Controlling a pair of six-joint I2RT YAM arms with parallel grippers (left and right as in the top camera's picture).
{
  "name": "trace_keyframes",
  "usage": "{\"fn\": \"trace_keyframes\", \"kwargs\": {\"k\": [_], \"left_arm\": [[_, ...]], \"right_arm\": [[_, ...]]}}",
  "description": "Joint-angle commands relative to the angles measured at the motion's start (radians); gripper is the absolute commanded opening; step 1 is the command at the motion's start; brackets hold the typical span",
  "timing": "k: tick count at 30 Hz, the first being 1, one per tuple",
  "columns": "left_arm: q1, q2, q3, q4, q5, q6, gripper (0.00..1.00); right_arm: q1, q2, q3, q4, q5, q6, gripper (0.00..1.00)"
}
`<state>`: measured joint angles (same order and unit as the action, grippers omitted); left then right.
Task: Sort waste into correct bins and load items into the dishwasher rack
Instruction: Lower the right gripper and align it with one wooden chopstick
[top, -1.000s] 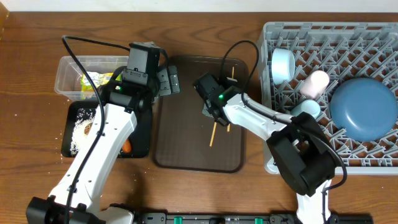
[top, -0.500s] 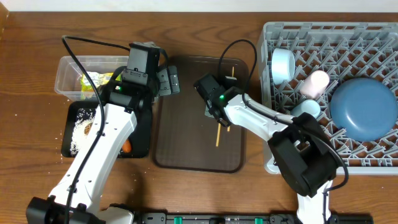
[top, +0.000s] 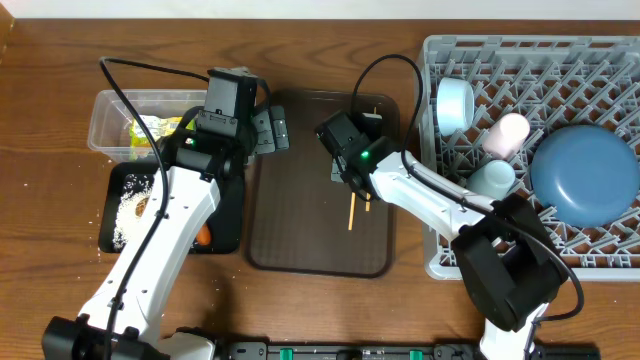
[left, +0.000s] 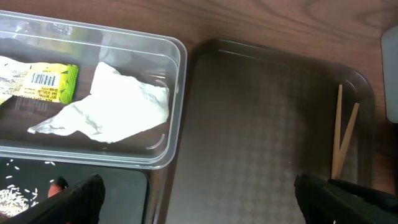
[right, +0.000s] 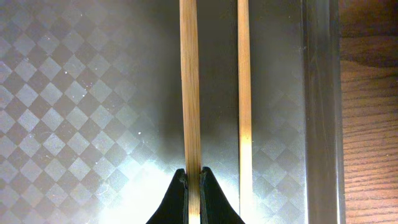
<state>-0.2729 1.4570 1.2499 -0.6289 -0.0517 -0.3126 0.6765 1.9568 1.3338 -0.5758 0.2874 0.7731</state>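
You've got one chopstick nipped tight in your right jaws, by the brown tray's rim.
Pale straight wood, second chopstick just beside it. Overhead, your arm hides most of both. Left jaws hang wide open.

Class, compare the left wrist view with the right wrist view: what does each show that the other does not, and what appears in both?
Only the left wrist view: the clear tub holding a white napkin and a yellow-green wrapper, plus rice on the black tray. Only the right wrist view: the right gripper shut on one chopstick. Both: the two chopsticks, the brown tray and the wooden table.
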Motion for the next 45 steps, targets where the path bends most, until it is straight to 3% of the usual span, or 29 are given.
{"fn": "trace_keyframes", "kwargs": {"k": [1,24,30,33,38,41,45], "left_arm": [[-0.002,0.002,0.009,-0.004,-0.001,0.013,0.98],[-0.002,0.002,0.009,-0.004,-0.001,0.013,0.98],[-0.002,0.002,0.009,-0.004,-0.001,0.013,0.98],[-0.002,0.002,0.009,-0.004,-0.001,0.013,0.98],[-0.002,0.002,0.009,-0.004,-0.001,0.013,0.98],[-0.002,0.002,0.009,-0.004,-0.001,0.013,0.98],[-0.002,0.002,0.009,-0.004,-0.001,0.013,0.98]], "right_arm": [[-0.004,-0.015,-0.004,0.011,0.023,-0.013,0.01],[-0.003,0.167,-0.004,0.157,0.076,-0.058,0.01],[-0.003,0.160,-0.004,0.152,0.071,-0.058,0.33],[-0.003,0.149,-0.004,0.116,0.012,-0.056,0.40],[-0.003,0.148,-0.004,0.062,-0.120,0.010,0.37],[-0.003,0.148,-0.004,0.038,-0.140,0.035,0.27],[-0.003,0.148,-0.004,0.020,-0.138,0.042,0.25]]}}
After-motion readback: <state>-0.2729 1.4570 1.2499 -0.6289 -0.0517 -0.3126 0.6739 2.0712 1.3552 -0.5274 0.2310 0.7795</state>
